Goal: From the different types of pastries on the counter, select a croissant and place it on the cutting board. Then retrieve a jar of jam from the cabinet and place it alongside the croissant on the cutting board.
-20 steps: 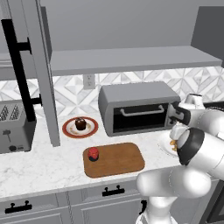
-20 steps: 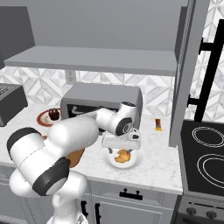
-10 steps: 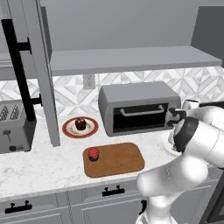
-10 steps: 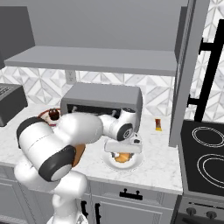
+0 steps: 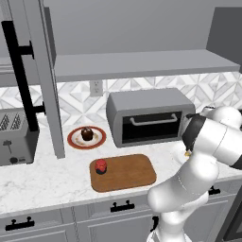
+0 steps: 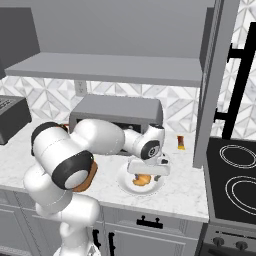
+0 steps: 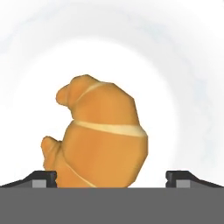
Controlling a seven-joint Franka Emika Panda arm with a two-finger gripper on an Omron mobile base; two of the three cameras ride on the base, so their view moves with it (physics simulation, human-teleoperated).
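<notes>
The golden-brown croissant (image 7: 103, 135) lies on a white plate (image 7: 188, 109), seen close in the hand view. My gripper (image 7: 111, 179) is open, one fingertip on each side of the pastry and a gap on the right side only. From the right base view the gripper (image 6: 148, 172) hangs just over the croissant (image 6: 142, 180) on its plate (image 6: 155, 187). The brown cutting board (image 5: 123, 172) lies on the marble counter (image 5: 42, 184), and the red-lidded jar of jam (image 5: 100, 165) stands on its left end. The cupcake (image 5: 87, 133) sits on a red-rimmed plate (image 5: 97, 140).
A grey toaster oven (image 5: 149, 116) stands behind the board, a toaster (image 5: 14, 137) at far left. The cabinet door (image 5: 45, 80) with its black handle (image 5: 21, 71) hangs open over the counter. A small bottle (image 6: 180, 142) and the stove (image 6: 235, 175) are to the right.
The hand has dropped lower over the croissant plate and the arm's elbow has swung round. The jar, the board and the cupcake have not moved.
</notes>
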